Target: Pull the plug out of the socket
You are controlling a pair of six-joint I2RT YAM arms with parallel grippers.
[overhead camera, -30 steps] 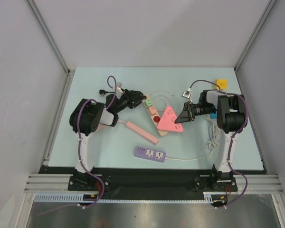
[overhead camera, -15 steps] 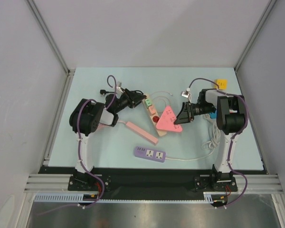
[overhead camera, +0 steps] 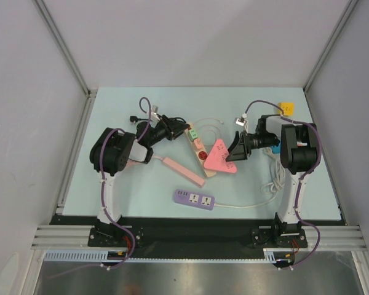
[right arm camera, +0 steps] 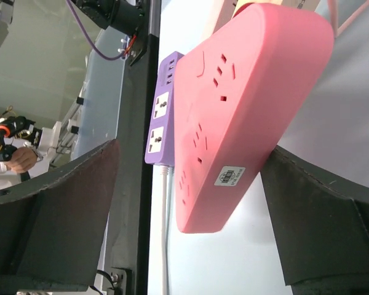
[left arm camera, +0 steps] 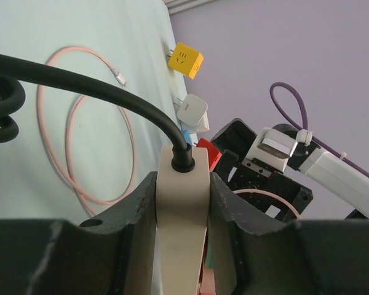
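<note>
Socket: cream power strip (overhead camera: 197,146) — mid-tabletop, slanting from far-left to near-right, with a red plug (overhead camera: 202,155) seated in it.
Cord: black cable (left arm camera: 111,92) enters the strip's far end.
Left gripper (left arm camera: 183,184): fingers pinching the strip's cable end from both sides.
Right gripper (right arm camera: 194,150): fingers spread wide either side of the pink triangular power strip (right arm camera: 246,104) — it lies against the cream strip's near end.
Toward the near edge: purple power strip (overhead camera: 194,198).

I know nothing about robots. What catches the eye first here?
A bright pink triangular strip lies mid-table, with the right gripper wide open at its edge. To its left, the left gripper is clamped on a beige strip where a black cable plugs in.
</note>
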